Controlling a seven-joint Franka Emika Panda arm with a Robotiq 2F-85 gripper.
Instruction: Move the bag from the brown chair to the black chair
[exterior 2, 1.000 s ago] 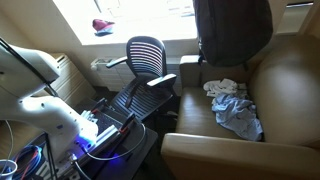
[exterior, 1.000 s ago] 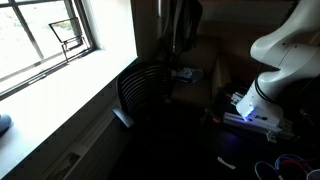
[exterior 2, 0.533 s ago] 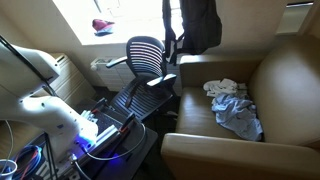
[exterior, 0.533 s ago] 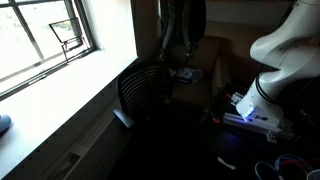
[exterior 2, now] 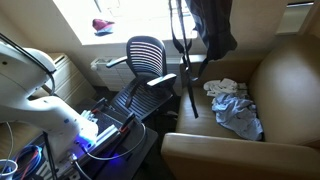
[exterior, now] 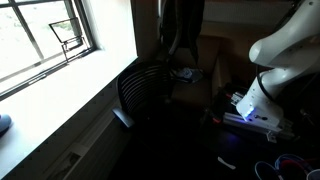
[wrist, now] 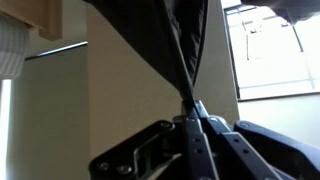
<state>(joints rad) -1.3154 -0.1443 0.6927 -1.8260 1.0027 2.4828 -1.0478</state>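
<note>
A black bag (exterior 2: pixel 213 24) hangs in the air above the brown chair (exterior 2: pixel 262 95), its straps (exterior 2: pixel 187 70) dangling toward the seat. It also shows dimly at the top of an exterior view (exterior: pixel 181 25). In the wrist view my gripper (wrist: pixel 193 107) is shut on a pinched fold of the bag's black fabric (wrist: pixel 170 45), which rises above the fingers. The gripper itself is out of frame in both exterior views. The black chair (exterior 2: pixel 147 62) stands by the window, left of the brown chair, and shows in an exterior view (exterior: pixel 143 92) too.
Crumpled cloths (exterior 2: pixel 232 103) lie on the brown chair's seat. The white robot base (exterior 2: pixel 50 110) with lit electronics (exterior 2: pixel 100 135) and cables stands beside the black chair. A window sill (exterior 2: pixel 110 25) with a red object runs behind it. The scene is dark in an exterior view (exterior: pixel 270 60).
The bag has swung: its body moved left above the brown chair, and its straps now hang lower, down to the chair's front edge.
</note>
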